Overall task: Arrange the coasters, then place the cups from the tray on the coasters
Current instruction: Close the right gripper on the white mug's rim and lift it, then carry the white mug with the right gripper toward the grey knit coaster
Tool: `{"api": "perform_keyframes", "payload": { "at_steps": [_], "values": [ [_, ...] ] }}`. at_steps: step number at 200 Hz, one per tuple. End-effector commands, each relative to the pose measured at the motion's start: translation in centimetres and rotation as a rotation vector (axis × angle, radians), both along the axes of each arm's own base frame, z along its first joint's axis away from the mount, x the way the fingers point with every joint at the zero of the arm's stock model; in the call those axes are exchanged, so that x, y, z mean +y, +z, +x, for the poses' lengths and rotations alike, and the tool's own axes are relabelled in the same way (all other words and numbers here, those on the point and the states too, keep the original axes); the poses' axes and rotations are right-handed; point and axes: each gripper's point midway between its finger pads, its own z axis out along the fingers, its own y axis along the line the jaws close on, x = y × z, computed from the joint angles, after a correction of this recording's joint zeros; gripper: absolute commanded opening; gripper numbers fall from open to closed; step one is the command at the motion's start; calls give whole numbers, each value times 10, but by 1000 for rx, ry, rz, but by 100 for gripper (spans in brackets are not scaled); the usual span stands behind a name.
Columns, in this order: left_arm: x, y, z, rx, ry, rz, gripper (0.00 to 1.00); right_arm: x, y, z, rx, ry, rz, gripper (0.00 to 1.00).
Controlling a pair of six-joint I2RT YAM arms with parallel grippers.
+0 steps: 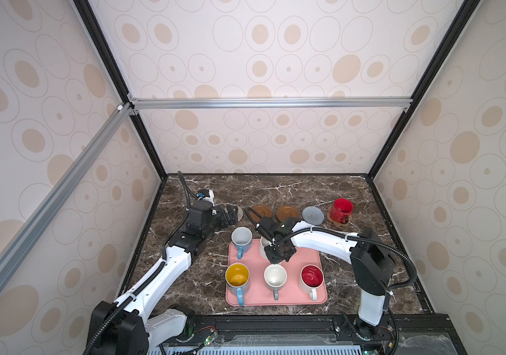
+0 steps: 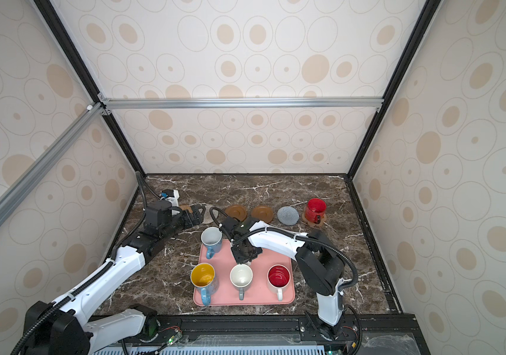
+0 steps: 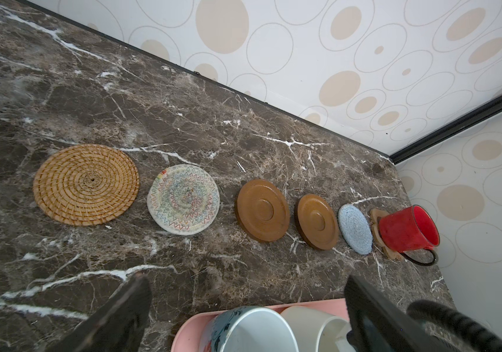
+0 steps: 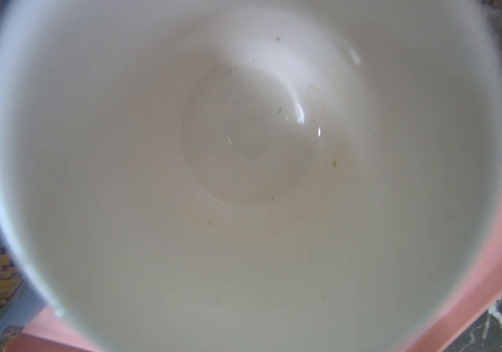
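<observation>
Six coasters lie in a row at the back: rattan [image 3: 86, 184], cream [image 3: 183, 199], two brown discs [image 3: 263, 210] [image 3: 317, 222], grey-blue [image 3: 355, 230] and the paw [image 3: 376, 215] under the red cup [image 1: 341, 209]. The pink tray [image 1: 291, 299] carries the light blue cup [image 1: 241, 239], patterned cup [image 1: 237, 276], grey cup [image 1: 275, 276] and red-lined white cup [image 1: 312, 276]. My right gripper [image 1: 277, 256] is down on the white cup [image 1: 264, 242], shut, fingertips hidden; the cup's inside [image 4: 243, 152] fills the right wrist view. My left gripper [image 1: 231, 215] hovers open by the cream coaster.
The left arm covers the rattan coaster in a top view. The right arm's white link crosses above the tray's back right corner. Walls close the marble table [image 1: 368, 276] on the left, back and right. A black rail runs along the front edge.
</observation>
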Motion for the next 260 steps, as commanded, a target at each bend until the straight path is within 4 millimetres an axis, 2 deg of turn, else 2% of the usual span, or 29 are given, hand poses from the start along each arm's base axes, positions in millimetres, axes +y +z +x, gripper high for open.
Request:
{"api": "perform_keyframes", "payload": {
  "at_steps": [1,132,260],
  "values": [
    [-2,10,1,-26,5,-20,100,-1,18,3,-56,5,7,13],
    [0,9,0,-25,9,-20,100,-4,40,8,-108,-3,22,13],
    [2,9,-5,-31,15,-20,100,-10,49,11,-141,-7,13,13]
  ]
}}
